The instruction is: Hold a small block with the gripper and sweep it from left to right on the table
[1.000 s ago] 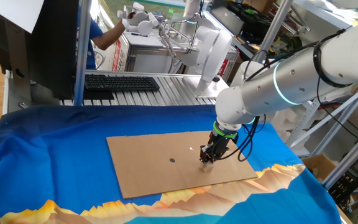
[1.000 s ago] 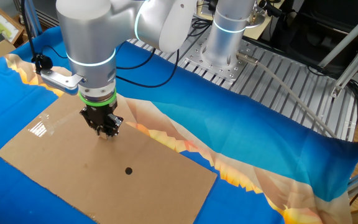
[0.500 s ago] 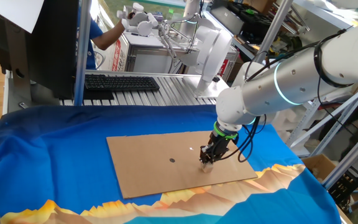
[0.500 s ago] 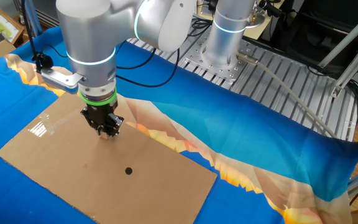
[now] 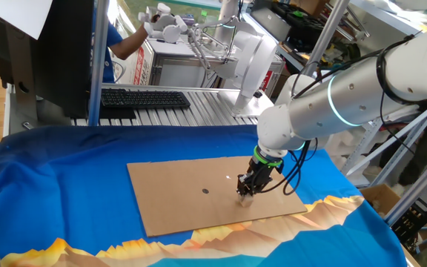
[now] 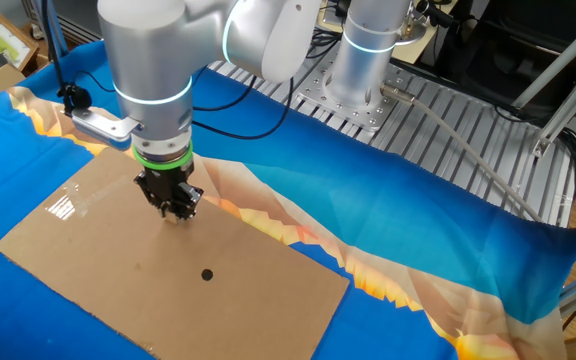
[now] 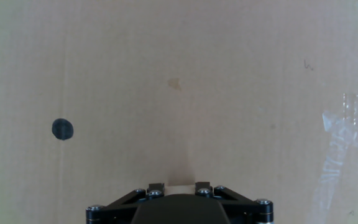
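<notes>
The gripper (image 5: 247,194) is down on the brown cardboard sheet (image 5: 176,200) on the blue-draped table (image 5: 58,193), near the sheet's right side. It is shut on the small block (image 5: 247,199), a pale beige cube whose tip shows under the black fingers. In the other fixed view the gripper (image 6: 175,212) stands upright on the cardboard with the block (image 6: 175,218) at its tips. In the hand view the block (image 7: 179,183) sits pinched between the two fingers (image 7: 156,185) at the bottom edge, resting on the cardboard.
A small dark round dot (image 5: 205,190) lies on the cardboard left of the gripper; it also shows in the hand view (image 7: 62,129). A clear tape patch (image 7: 353,124) is on the cardboard. A keyboard (image 5: 145,98) lies on the slatted bench behind.
The gripper with the block has shifted very slightly across the cardboard; otherwise the scene is the same.
</notes>
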You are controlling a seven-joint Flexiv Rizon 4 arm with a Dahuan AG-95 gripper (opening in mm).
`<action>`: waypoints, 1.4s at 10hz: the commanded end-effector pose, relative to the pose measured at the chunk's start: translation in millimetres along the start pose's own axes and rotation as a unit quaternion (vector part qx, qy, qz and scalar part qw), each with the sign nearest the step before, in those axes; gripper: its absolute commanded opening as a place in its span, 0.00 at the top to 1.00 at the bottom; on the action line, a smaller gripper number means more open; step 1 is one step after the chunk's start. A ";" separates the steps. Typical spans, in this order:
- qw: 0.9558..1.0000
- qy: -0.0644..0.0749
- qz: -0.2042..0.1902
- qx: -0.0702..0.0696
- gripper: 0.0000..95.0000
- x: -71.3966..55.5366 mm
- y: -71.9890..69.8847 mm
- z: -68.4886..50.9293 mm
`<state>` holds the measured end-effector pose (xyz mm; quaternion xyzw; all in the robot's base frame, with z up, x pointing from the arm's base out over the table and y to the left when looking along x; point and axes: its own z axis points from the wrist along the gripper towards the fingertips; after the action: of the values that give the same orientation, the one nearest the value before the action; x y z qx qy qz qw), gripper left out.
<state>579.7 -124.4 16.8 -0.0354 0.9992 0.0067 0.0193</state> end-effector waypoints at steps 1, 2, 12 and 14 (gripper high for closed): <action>1.000 0.000 0.004 0.001 0.80 0.5 2.3 -0.2; 1.000 -0.001 0.008 0.002 0.80 1.6 5.6 -0.3; 0.999 -0.003 0.037 0.005 0.80 7.8 23.0 1.8; 0.999 -0.004 0.043 0.006 0.80 8.1 24.9 1.8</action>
<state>569.1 -99.7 15.7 0.0106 0.9997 0.0003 0.0223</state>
